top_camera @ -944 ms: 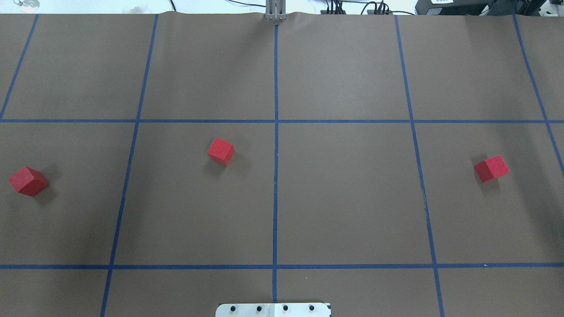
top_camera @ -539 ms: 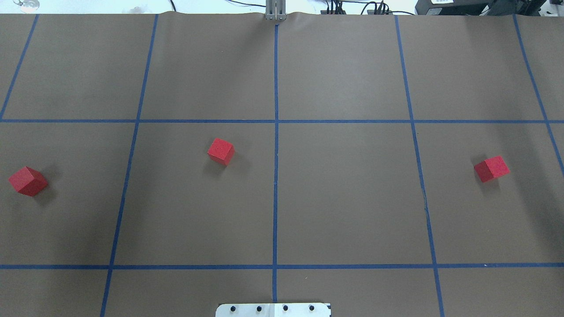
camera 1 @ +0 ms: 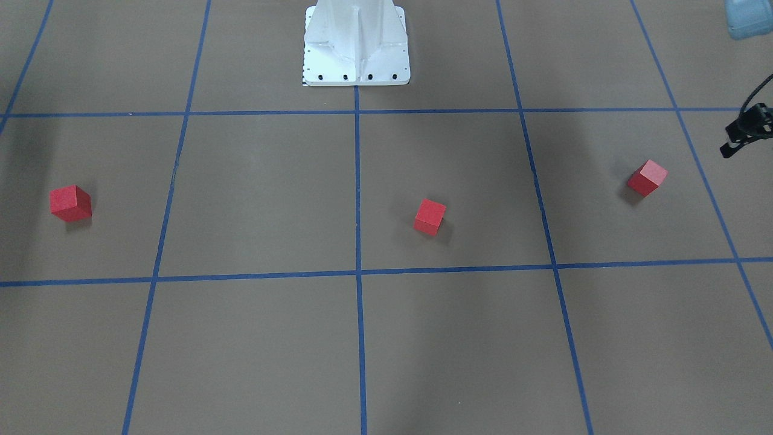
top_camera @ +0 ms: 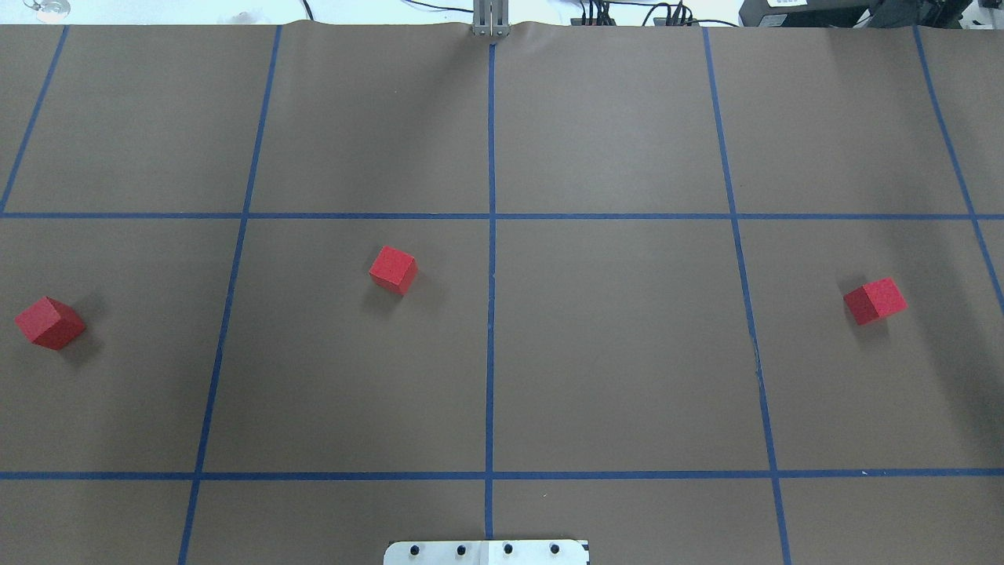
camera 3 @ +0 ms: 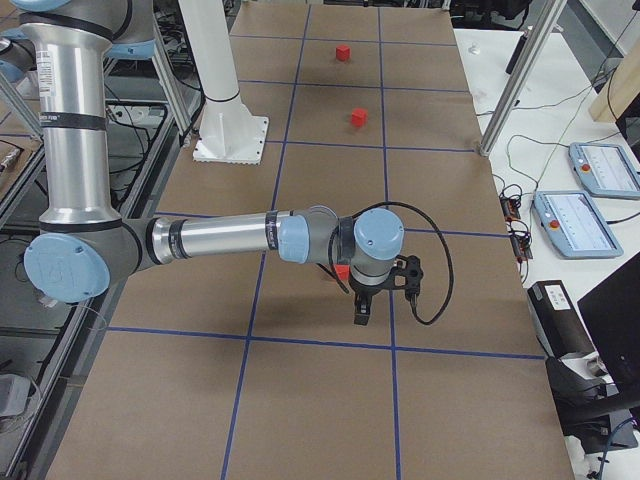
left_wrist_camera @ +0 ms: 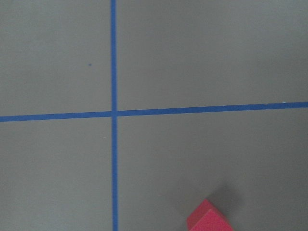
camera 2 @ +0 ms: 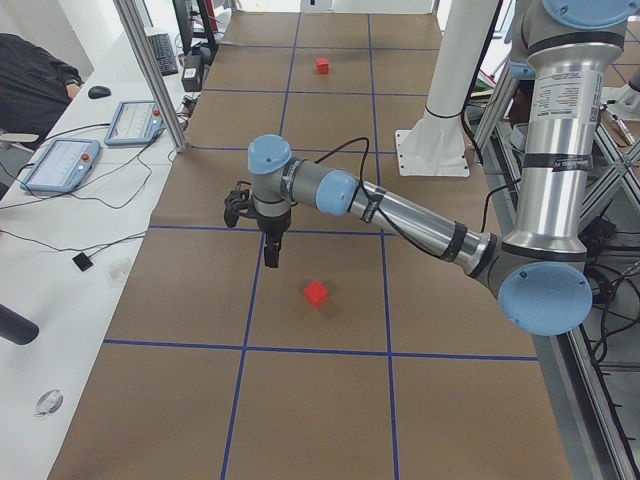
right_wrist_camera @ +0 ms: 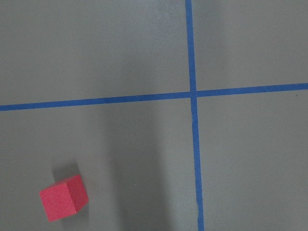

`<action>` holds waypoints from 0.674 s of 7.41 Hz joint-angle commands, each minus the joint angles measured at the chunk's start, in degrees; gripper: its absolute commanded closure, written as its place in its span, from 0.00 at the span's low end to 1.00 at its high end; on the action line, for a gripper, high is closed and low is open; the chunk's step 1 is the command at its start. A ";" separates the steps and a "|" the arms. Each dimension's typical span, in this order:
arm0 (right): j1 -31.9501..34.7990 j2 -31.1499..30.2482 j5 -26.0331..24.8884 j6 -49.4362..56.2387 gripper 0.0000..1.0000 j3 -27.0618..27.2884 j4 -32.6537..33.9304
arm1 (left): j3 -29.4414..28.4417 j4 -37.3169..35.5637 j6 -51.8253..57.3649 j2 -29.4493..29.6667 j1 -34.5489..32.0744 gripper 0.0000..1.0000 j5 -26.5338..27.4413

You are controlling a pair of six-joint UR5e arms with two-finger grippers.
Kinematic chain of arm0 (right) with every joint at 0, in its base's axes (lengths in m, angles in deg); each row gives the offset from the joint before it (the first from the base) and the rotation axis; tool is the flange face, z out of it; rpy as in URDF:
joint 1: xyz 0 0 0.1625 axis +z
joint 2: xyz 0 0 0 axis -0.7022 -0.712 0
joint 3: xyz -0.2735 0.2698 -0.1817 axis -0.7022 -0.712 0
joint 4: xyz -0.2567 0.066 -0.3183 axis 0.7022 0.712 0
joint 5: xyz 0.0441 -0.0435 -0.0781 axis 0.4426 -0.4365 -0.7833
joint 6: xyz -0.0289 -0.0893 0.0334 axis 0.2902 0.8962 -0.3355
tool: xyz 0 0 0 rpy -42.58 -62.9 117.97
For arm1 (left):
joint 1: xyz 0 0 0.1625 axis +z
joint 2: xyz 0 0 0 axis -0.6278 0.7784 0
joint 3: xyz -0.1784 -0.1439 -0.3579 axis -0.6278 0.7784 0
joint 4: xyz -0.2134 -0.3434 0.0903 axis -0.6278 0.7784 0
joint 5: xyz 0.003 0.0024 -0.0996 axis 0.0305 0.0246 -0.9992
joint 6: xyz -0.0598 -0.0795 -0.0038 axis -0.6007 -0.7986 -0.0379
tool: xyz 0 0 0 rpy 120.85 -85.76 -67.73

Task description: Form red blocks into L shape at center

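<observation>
Looking down from overhead, I see three red blocks lying apart across the middle row of the brown gridded table (top_camera: 627,118). The first block (top_camera: 393,270) sits a little left of the frame's middle, below and left of the center (top_camera: 492,216), clear of the tape. The second block (top_camera: 49,322) lies at the far left edge. The third block (top_camera: 874,300) sits far right, past the right-hand blue line. Each is turned at its own angle.

From the left end of the table, the left gripper (camera 2: 270,260) hangs fingers-down over a blue line, above the table. The second block lies on the table near it, toward the lower right in that frame. From the right end, the right gripper (camera 3: 361,316) hangs fingers-down, and the third block peeks out from behind its wrist. I cannot tell how far either pair of jaws is parted, but I see nothing held.

A white base (camera 1: 356,42) stands at the top middle of the front view.
</observation>
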 commanded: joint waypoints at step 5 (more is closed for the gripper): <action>-0.09 0.06 0.09 -0.18 0.01 -0.54 -0.07 | -1.12 -0.20 -59.12 24.33 34.59 0.01 19.69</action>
